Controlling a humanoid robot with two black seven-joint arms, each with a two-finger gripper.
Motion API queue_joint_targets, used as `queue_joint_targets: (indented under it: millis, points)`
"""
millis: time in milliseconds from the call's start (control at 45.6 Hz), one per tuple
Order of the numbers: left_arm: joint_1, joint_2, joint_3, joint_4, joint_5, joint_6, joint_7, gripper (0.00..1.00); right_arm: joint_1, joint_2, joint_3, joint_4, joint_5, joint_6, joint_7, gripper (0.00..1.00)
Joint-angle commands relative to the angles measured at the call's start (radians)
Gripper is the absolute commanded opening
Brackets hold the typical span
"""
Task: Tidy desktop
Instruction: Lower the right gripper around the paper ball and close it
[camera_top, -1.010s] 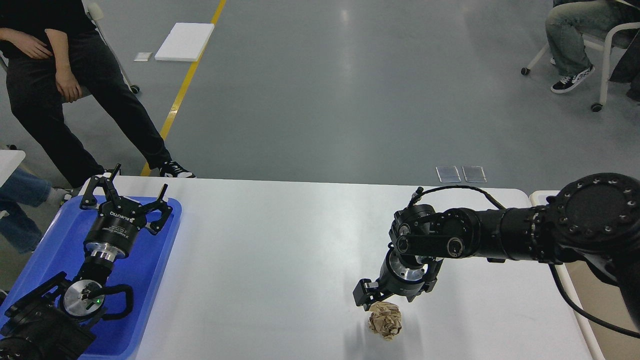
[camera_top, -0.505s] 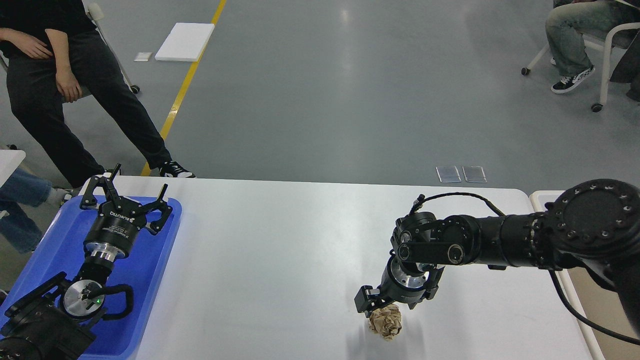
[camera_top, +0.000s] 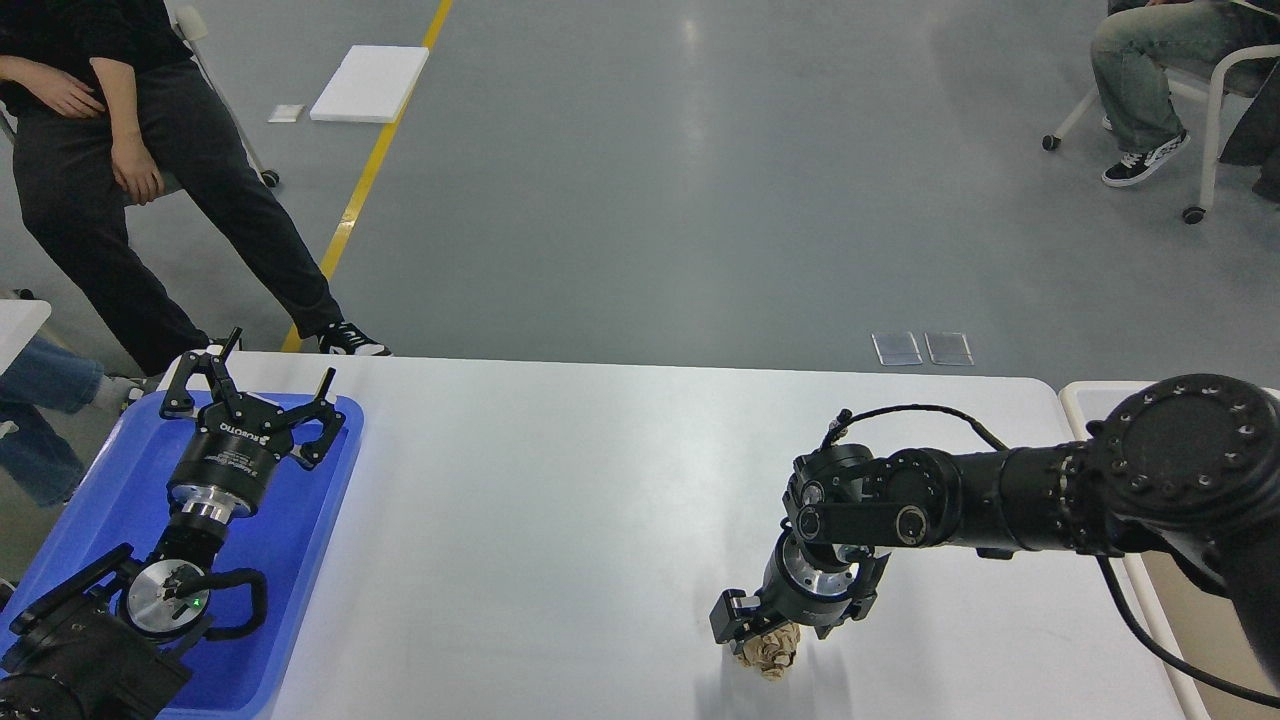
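On the desktop (camera_top: 560, 520), right tool (camera_top: 765, 640) (pointing down) covers crumpled paper (camera_top: 768, 655).

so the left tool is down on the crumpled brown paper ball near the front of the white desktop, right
Not quite: it is the right tool that is down on the crumpled brown paper ball near the front of the white desktop. The head view shows the left tool open over the blue tray.

The desktop (camera_top: 560, 500), a smooth white rectangular top with rounded corners, is being seen lying flat and glossy, its near edge apparently being cut off by the view.
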Motion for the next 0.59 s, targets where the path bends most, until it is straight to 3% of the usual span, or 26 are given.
queue_joint_targets:
  millis: [0, 373, 483, 571]
  points:
    - [0.000, 0.000, 0.000, 0.000, 0.000, 0.000, 0.000, 0.99, -0.012, 0.000, 0.000, -0.001, -0.003, -0.037, 0.000, 0.98]
    - [0.000, 0.000, 0.000, 0.001, 0.000, 0.000, 0.000, 0.99, -0.048, 0.000, 0.000, -0.006, -0.016, -0.092, 0.000, 0.95]
    - [0.000, 0.000, 0.000, 0.000, 0.000, 0.000, 0.000, 0.99, -0.051, 0.000, 0.000, -0.006, -0.015, -0.099, 0.001, 0.89]
    - [0.000, 0.000, 0.000, 0.001, 0.000, 0.000, 0.000, 0.99, -0.051, 0.000, 0.001, -0.003, -0.015, -0.098, 0.001, 0.76]
